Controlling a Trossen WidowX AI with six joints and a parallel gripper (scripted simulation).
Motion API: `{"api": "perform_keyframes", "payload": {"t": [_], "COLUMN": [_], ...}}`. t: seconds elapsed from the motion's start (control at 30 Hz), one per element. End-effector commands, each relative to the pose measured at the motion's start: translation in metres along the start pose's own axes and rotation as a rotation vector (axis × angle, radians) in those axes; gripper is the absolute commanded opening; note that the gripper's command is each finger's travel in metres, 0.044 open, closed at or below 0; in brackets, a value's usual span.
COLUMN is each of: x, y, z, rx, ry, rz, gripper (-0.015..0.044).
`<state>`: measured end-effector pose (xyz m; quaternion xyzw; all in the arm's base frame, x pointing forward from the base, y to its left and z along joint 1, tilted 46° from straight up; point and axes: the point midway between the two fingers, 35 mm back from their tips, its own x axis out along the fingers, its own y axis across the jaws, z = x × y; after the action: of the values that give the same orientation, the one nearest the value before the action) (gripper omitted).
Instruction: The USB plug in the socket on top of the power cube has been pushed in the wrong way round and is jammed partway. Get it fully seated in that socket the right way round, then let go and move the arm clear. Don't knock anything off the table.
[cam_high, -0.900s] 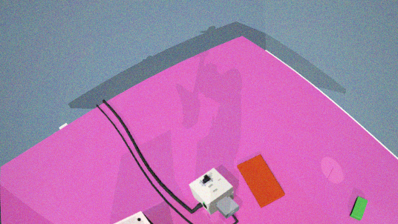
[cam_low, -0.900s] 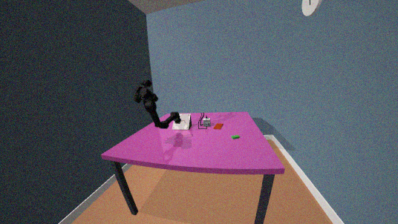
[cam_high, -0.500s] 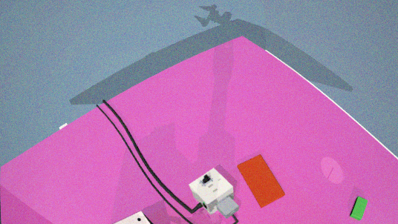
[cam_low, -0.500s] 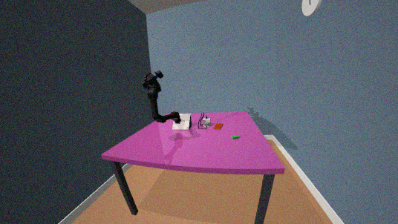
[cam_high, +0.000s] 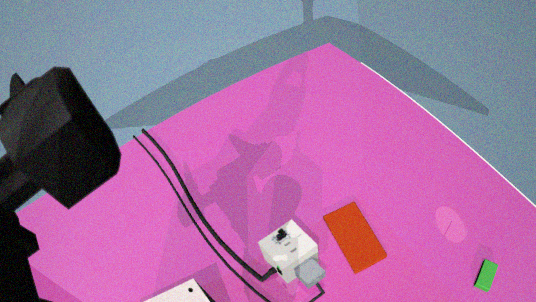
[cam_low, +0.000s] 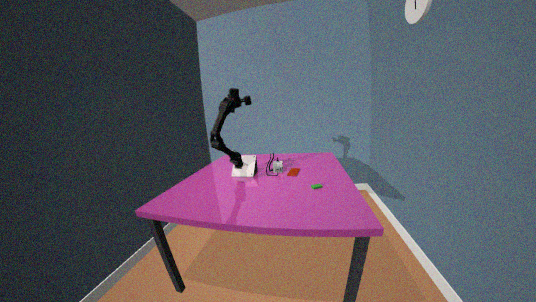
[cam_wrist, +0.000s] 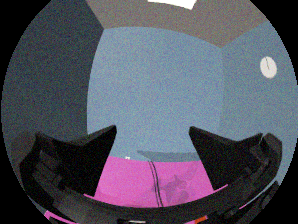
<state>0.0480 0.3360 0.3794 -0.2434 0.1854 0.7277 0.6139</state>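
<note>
Holding nothing, your claw (cam_wrist: 153, 129) stood wide open, high above worktop (cam_high: 400, 150) (cam_low: 260, 210) (cam_wrist: 130, 182). Dark plug (cam_high: 281, 234) was atop white power cube (cam_high: 289, 250) (cam_low: 277, 166); its seating couldn't be told. Grasp, correct turn, full insertion, release apparently all remained.

a plain room, kind not certain, blue wall (cam_low: 285, 75) (cam_wrist: 155, 90), dark wall (cam_low: 100, 100) (cam_wrist: 50, 75), round wall clock (cam_low: 416, 11) (cam_wrist: 268, 67), wooden-colour floor (cam_low: 250, 260), pink bench (cam_high: 390, 150) (cam_low: 260, 205) (cam_wrist: 130, 182)
</note>
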Motion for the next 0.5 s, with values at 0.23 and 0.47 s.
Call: {"api": "perform_keyframes", "payload": {"t": [0.23,0.47], "x": [0.076,0.080], "y": [-0.128,-0.184], "z": [-0.144,-0.264], "rx": [0.084,0.086], "ry": [0.602,1.070], "rz": [-0.238,-0.242], "gripper": [0.0440,0.0440]}}
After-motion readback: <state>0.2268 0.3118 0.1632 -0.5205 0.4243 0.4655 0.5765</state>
